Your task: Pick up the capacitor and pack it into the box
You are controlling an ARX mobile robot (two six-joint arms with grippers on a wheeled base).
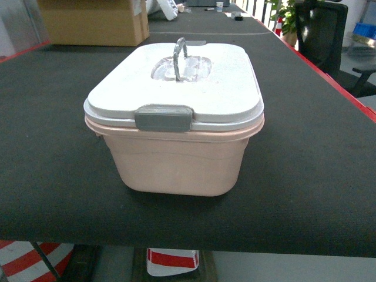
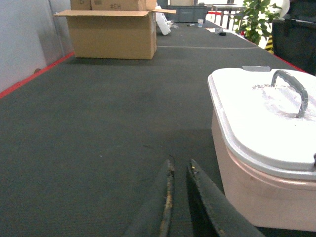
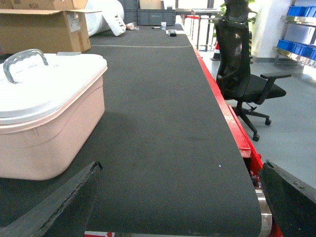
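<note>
The lidded pink box (image 1: 176, 147) sits just right of the left gripper (image 2: 180, 170), whose fingers nearly touch, holding nothing. The right gripper (image 3: 180, 190) gapes wide, empty, box to its left. Cardboard carton (image 2: 112, 33) writing unreadable.

Even, bright indoor light. The white lid (image 1: 223, 88) glares near its centre, the box (image 1: 179, 161) casts a soft shadow on the table (image 1: 53, 170), and the fingers (image 2: 163, 212) at the lower frame edges are blurred.

box (image 1: 176, 164): smooth pale pink plastic, slight sheen
lid (image 1: 229, 88): white plastic, faintly speckled
latch (image 1: 163, 117): matt grey plastic
table (image 1: 53, 164): dark, ribbed matt mat
carton (image 2: 111, 34): brown cardboard
</note>
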